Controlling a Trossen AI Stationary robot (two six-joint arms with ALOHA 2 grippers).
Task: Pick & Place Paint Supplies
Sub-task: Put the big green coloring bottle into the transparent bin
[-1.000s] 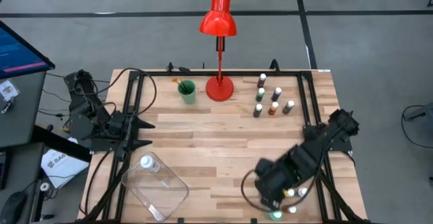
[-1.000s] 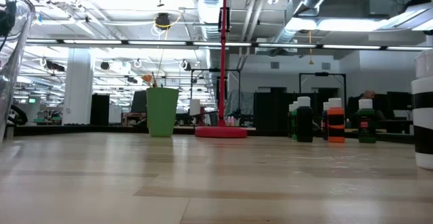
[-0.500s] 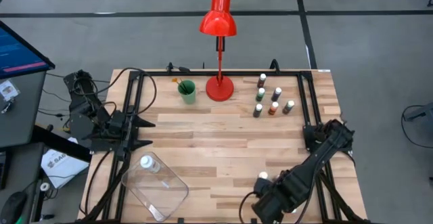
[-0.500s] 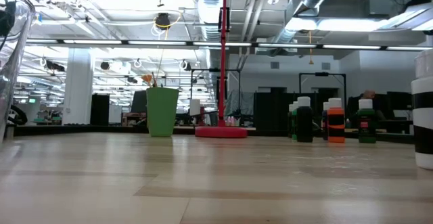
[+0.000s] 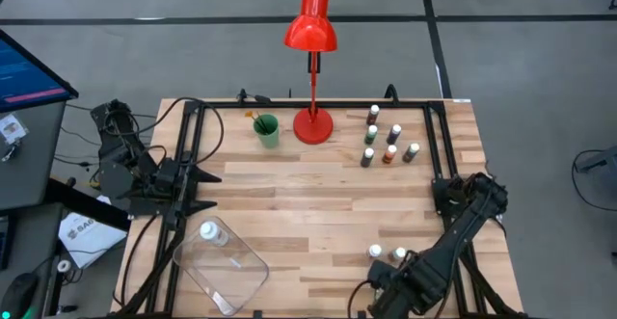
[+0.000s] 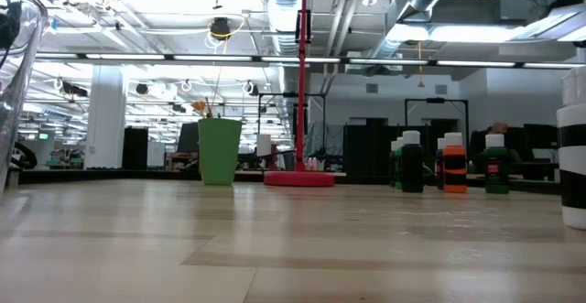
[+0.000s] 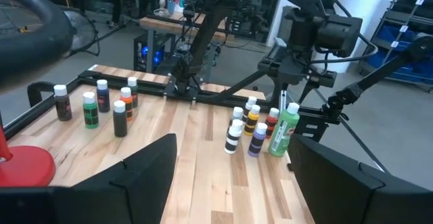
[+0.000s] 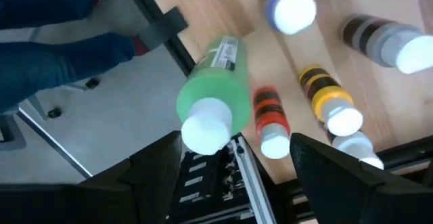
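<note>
Jaws spread wide and empty, the right gripper (image 8: 230, 160) hovers over the large green bottle (image 8: 211, 95), needing to centre on its white cap before closing, while the left gripper (image 7: 233, 173) waits open and empty at the table's left edge.

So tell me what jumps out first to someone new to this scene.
The red lamp rising from the table's far edge stands out, with a green cup just left of its base. Next, the right gripper hangs open over a larger green bottle at the near right corner.
</note>
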